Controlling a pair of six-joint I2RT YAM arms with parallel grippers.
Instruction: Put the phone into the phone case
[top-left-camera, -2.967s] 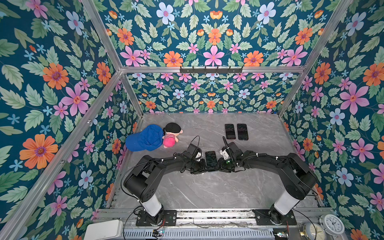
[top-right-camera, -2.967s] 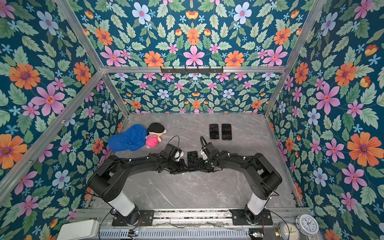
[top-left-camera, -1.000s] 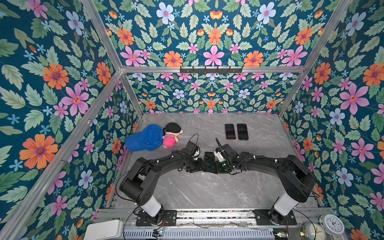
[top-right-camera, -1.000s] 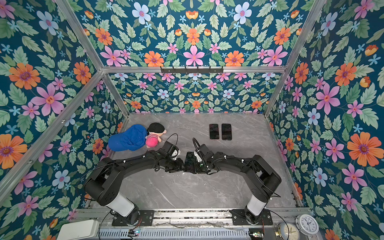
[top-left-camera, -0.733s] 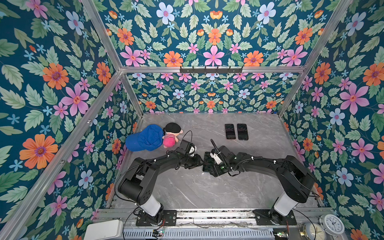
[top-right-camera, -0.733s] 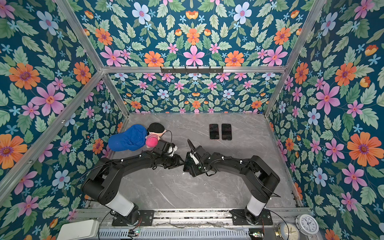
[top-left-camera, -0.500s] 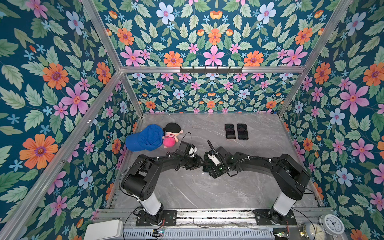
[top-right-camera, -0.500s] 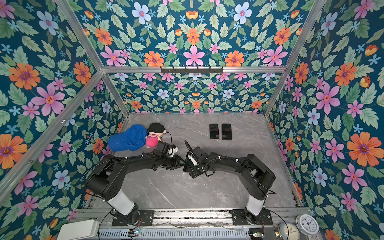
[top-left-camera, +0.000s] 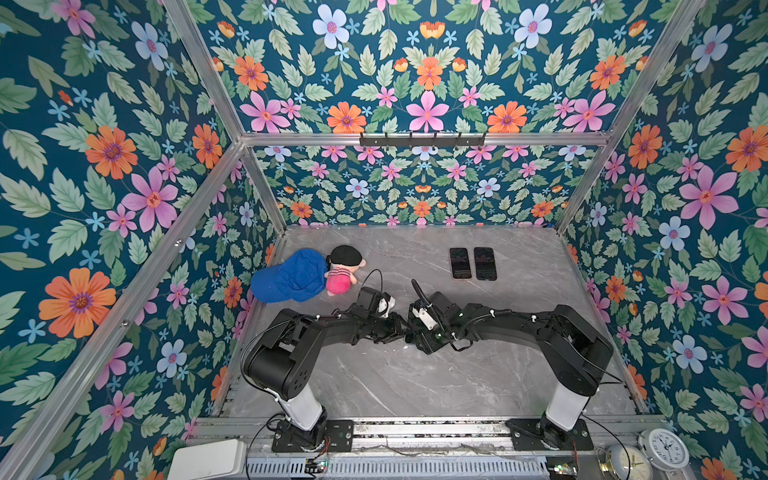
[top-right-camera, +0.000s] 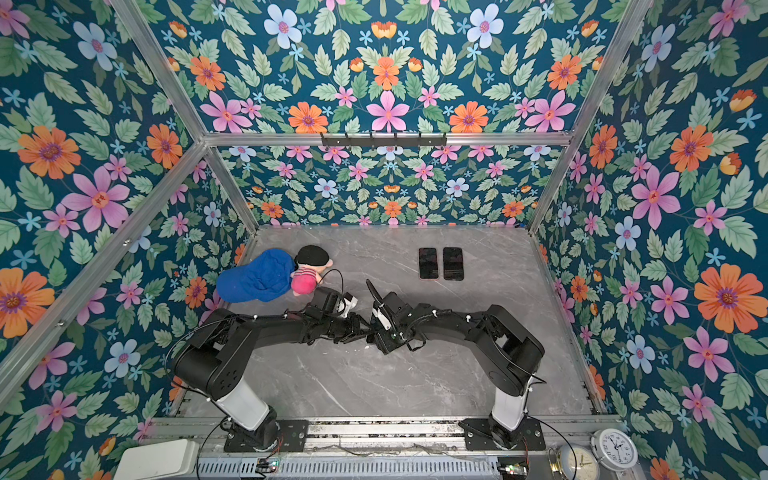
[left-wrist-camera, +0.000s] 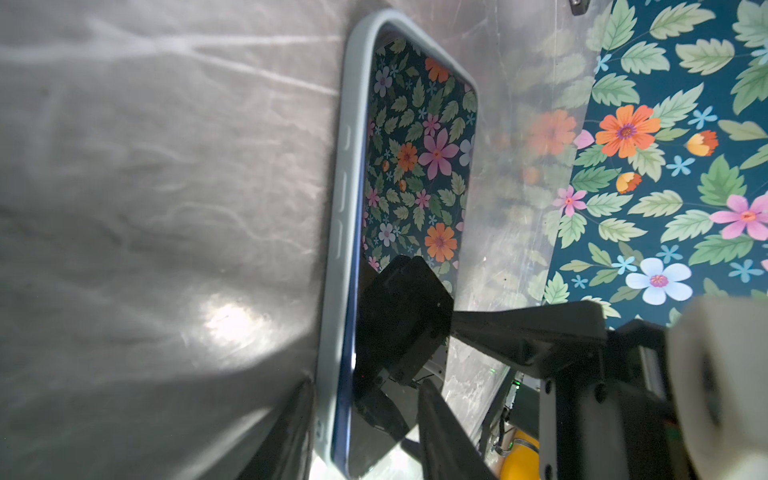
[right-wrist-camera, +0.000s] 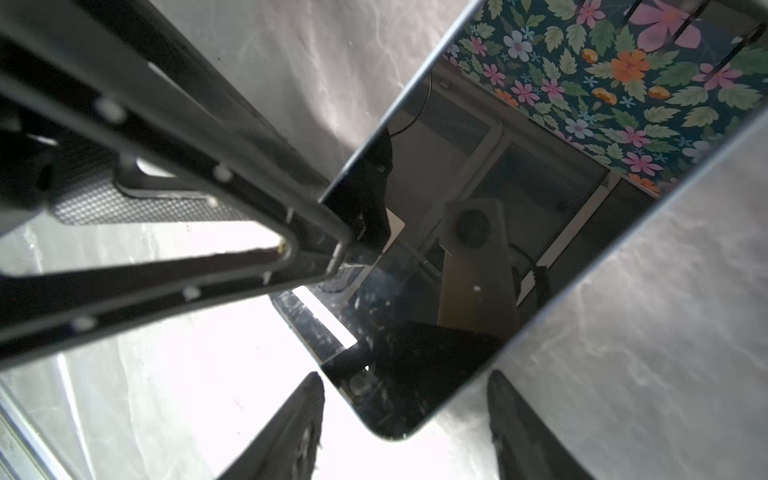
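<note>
The phone (left-wrist-camera: 415, 174) has a glossy dark screen that mirrors the flowered wall. It sits inside a pale grey phone case (left-wrist-camera: 347, 166), and its blue side shows just within the rim. I cannot tell how deep it sits. My left gripper (left-wrist-camera: 365, 436) straddles one end: one finger against the case's outer wall, the other at the screen-side edge. My right gripper (right-wrist-camera: 405, 428) stands open around a corner of the phone (right-wrist-camera: 436, 291), with gaps on both sides. In both top views the left gripper (top-left-camera: 400, 330) and right gripper (top-left-camera: 412, 334) meet mid-table and cover the phone.
Two more dark phones (top-left-camera: 460, 263) (top-left-camera: 485, 263) lie side by side at the back right. A blue cap (top-left-camera: 289, 276) and a small doll (top-left-camera: 345, 270) sit at the back left, close to the left arm. Flowered walls enclose the grey marble table (top-left-camera: 395, 382).
The right gripper has slid a little to the left and closed in on the left one, so the phone that showed between them is now covered. The left jaws have widened.
</note>
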